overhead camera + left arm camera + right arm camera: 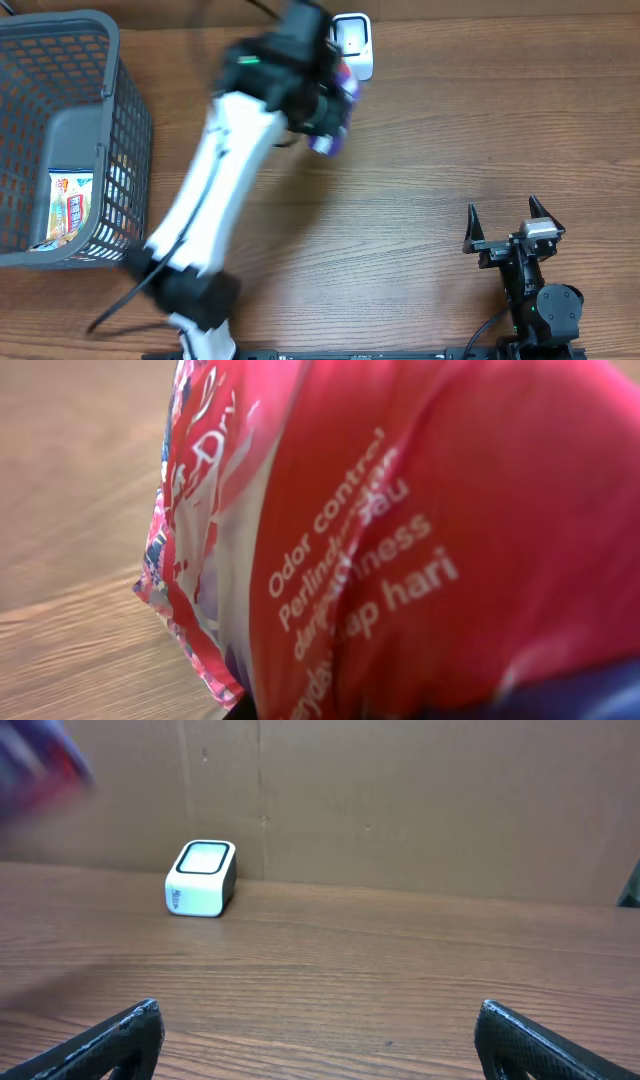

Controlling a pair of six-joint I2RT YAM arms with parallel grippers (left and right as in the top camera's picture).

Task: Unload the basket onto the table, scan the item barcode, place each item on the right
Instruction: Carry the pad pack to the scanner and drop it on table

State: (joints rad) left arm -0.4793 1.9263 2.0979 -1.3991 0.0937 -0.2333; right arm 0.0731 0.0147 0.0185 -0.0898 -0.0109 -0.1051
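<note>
A brown wood-grain counter (430, 150) spreads under even, soft light and meets, along its far edge, a plain tan cardboard wall (420, 800) crossed by a few vertical seams and small scuffs.

the packet (480, 480) is red and pink with white lettering and a purple-blue edge, the scanner (200, 888) is white with a dark-rimmed top, the basket (135, 130) is grey mesh, and the table (430, 140) is brown wood grain.

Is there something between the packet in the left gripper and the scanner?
Nothing visible. The packet hangs close to the scanner, and the table in front of the scanner is bare.
</note>
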